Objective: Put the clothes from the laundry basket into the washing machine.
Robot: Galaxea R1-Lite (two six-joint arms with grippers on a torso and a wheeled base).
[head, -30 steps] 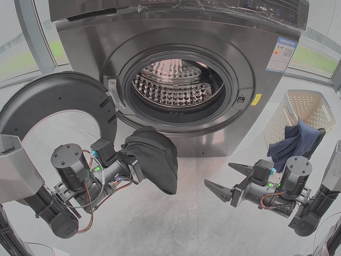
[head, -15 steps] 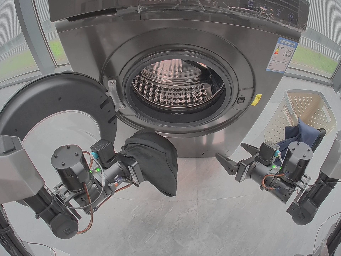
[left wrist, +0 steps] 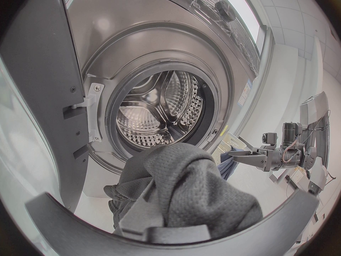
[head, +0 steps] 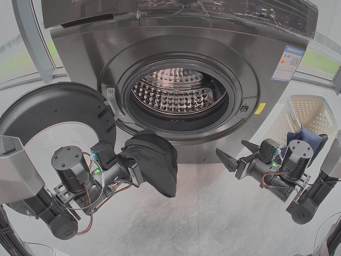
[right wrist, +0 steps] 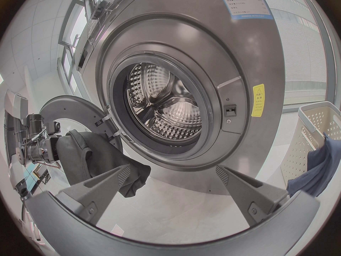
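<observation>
The left pincer [head: 136, 168] hangs low in front of the washing machine [head: 88, 54], just under the lower-left rim of the porthole. A dark garment [head: 156, 160] is draped over it and hangs in a bag-like fold toward the floor [head: 199, 214] without reaching it. The head view hides the fingers under the cloth. The left wrist view shows one grey finger [left wrist: 140, 210] poking out from below the fabric [left wrist: 191, 189], so the pincer seems to be closed on the garment, though the tips are buried.

The right pincer [head: 231, 147] sits level with it on the other side, well apart, spread wide and holding nothing. Its own wrist view shows both fingers with bare floor between them, and the drum [right wrist: 167, 111] straight beyond. That view also shows the garment [right wrist: 96, 157] from the side, hanging clear of the machine's front.

The door [head: 53, 104] stands swung fully open to the left, behind the left arm. The drum [head: 177, 93] holds no cloth that can be seen. Between the two pincers the floor and the porthole rim are unobstructed.

The laundry basket [head: 309, 97] stands to the right of the machine, behind the right arm. A blue garment [head: 309, 136] hangs over its near edge, and the right wrist view shows this cloth [right wrist: 319, 168] spilling outside the basket wall [right wrist: 312, 125].
</observation>
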